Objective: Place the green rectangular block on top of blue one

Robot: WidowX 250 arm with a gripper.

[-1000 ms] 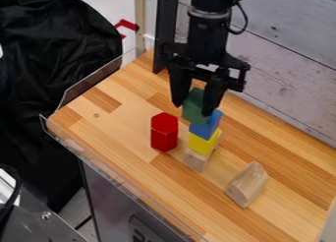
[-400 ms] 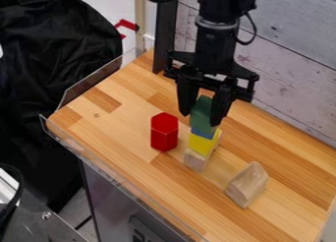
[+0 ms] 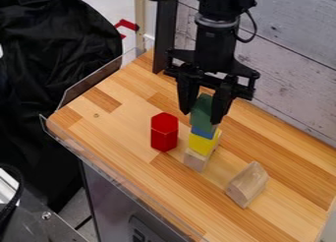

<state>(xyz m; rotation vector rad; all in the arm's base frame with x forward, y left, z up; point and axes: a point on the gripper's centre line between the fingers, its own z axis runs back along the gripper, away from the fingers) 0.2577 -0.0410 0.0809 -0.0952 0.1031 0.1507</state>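
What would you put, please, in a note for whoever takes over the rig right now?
Gripper: closed on the green block.
Places: green looks to be on the blue block, above the yellow block and a wooden block. The red block stands beside the stack.
Done: green is over blue but sticks out toward the camera; full contact is hard to confirm.
Left: probably check the seating, release gently, back off upward.
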